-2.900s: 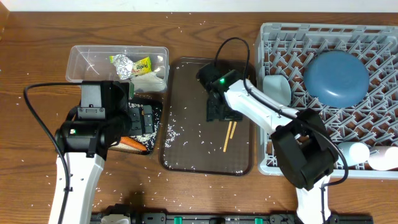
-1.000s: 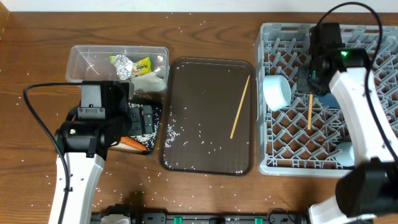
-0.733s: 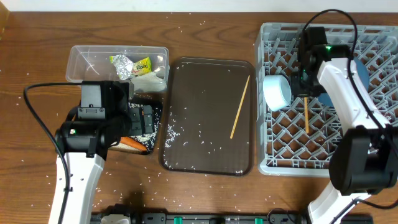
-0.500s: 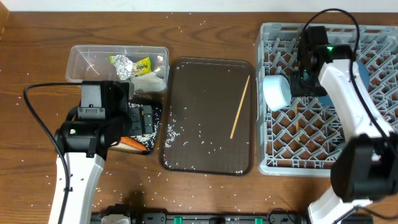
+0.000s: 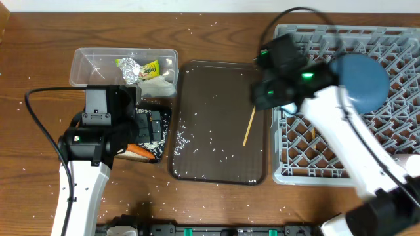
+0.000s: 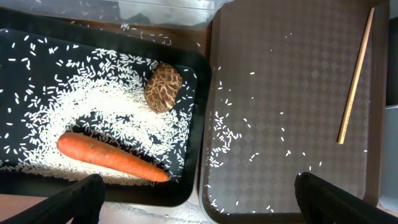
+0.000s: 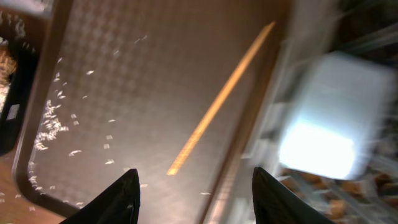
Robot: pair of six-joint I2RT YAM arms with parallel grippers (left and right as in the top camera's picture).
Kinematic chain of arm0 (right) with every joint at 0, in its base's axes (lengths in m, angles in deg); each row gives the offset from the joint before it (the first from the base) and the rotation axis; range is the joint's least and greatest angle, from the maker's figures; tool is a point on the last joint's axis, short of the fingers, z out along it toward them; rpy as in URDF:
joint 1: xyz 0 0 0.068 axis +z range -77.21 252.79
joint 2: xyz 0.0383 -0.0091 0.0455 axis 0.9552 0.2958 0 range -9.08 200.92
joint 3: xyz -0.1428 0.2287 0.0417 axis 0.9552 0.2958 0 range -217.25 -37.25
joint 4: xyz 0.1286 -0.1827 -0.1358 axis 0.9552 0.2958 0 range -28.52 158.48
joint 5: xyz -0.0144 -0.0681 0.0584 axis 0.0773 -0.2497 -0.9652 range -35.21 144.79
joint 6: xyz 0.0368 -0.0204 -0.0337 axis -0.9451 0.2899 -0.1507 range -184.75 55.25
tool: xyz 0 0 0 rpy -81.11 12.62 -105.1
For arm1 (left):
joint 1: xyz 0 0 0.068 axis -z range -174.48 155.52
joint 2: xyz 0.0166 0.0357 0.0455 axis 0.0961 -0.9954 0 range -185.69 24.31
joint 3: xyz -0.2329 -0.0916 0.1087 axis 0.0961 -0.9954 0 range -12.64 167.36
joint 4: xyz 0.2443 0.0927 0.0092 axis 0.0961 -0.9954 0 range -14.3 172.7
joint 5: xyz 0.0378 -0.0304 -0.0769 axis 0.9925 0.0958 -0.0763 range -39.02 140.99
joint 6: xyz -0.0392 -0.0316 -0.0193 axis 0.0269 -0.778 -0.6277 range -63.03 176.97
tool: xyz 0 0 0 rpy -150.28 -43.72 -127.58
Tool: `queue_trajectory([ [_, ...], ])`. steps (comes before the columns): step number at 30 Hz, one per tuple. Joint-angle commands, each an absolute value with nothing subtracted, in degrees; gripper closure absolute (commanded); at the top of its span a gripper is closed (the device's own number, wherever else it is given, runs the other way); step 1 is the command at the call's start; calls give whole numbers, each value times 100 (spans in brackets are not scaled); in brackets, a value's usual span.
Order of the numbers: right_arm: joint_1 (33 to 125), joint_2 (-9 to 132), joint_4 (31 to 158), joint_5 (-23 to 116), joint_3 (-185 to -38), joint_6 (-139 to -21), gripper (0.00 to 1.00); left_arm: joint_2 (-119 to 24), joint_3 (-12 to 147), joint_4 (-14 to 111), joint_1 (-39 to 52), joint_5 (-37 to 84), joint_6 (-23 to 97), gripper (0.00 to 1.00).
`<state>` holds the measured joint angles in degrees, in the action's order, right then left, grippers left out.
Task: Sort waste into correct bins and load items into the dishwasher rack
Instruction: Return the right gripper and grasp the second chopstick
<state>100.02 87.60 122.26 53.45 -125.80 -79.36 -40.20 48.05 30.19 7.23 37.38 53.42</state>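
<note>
Jaws of the right gripper (image 7: 194, 173) stand spread, the chopstick (image 7: 217, 102) on the tray (image 7: 143, 56) lying ahead between them.

I see rice (image 6: 93, 118), a carrot (image 6: 112, 157) and a brown lump (image 6: 163, 87) in the black tray (image 6: 198, 143); a chopstick (image 6: 356, 74) lies right of it.

Brown wood-grain worktop (image 5: 33, 59), evenly lit, no hard shadows. Pale strip (image 5: 131, 5) runs along far edge.
</note>
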Motion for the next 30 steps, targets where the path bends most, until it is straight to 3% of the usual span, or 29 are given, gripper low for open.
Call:
queue_trajectory([
  [1,10312,9405,12223,5648,-12600,-9208,50,-4042,4825,3004,732,3688,5416,2],
  [6,10548,10441,12042,5296,-12600,-9838,44,-4042,4825,3004,732,3688,5418,2],
  [12,10507,11204,12044,5489,-12600,-10723,47,-4042,4825,3004,732,3685,5416,2],
  [20,10415,11447,11900,5602,-12567,-10795,54,-4042,4825,3004,732,3685,5416,2],
  [22,10434,11534,11893,5583,-12541,-10911,63,-4042,4825,3004,732,3688,5416,2],
  [25,10443,11683,11939,5581,-12539,-10904,93,-4042,4825,3004,732,3688,5416,2],
  [26,10439,11705,11983,5581,-12539,-10876,99,-4042,4825,3004,732,3688,5416,2],
  [30,10391,11571,12217,5583,-12595,-10651,99,-4042,4825,3004,732,3688,5416,2],
])
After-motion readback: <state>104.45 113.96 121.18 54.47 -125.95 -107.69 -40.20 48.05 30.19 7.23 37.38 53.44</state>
